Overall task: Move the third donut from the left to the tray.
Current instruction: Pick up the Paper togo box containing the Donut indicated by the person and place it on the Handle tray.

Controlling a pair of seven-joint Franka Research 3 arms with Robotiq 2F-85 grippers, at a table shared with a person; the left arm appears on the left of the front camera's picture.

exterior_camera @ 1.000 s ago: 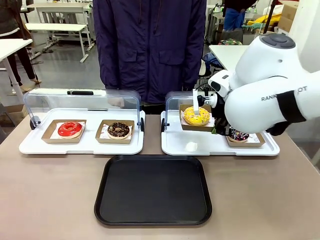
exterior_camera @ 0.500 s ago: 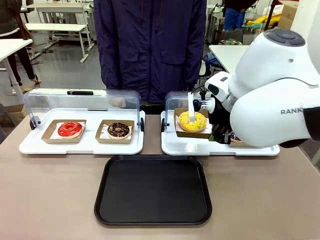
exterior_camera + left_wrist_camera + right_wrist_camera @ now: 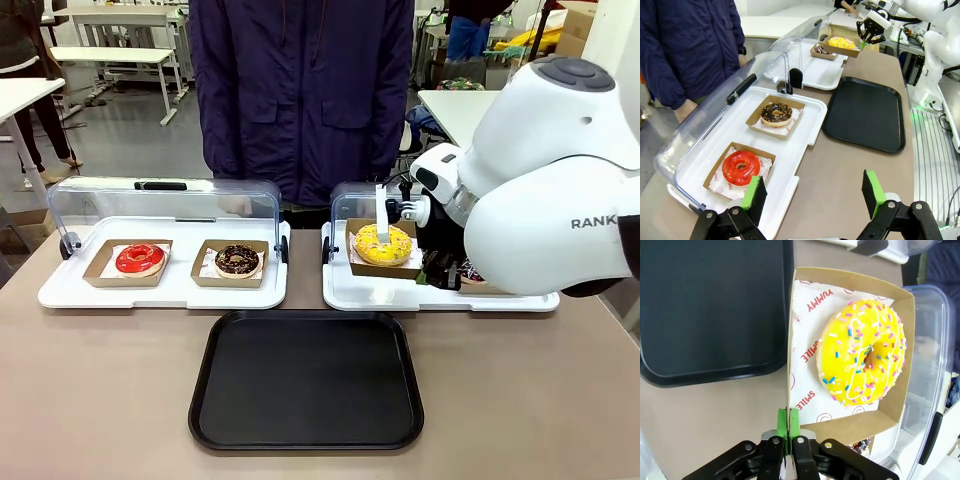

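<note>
The third donut from the left (image 3: 383, 243) has yellow icing with sprinkles and sits in a brown cardboard holder (image 3: 372, 266). It is held up just above the right white display tray (image 3: 345, 292). My right gripper (image 3: 425, 263) is shut on the holder's right edge. In the right wrist view its green pads (image 3: 788, 424) pinch the cardboard rim beside the donut (image 3: 862, 360), with the black tray (image 3: 710, 305) to the left. The black tray (image 3: 305, 380) lies at the table's front centre. My left gripper (image 3: 814, 195) is open above the table's left end, near a red donut (image 3: 741, 167).
The left white display tray (image 3: 160, 290) holds a red donut (image 3: 139, 258) and a chocolate donut (image 3: 237, 260), its clear lid (image 3: 165, 205) raised. A person in a dark blue jacket (image 3: 300, 90) stands at the far side. My right arm (image 3: 550, 200) covers the right display tray's far end.
My right gripper has carried the yellow donut in its holder a little toward the front over the right display tray. The arm now hides the donut at far right.
</note>
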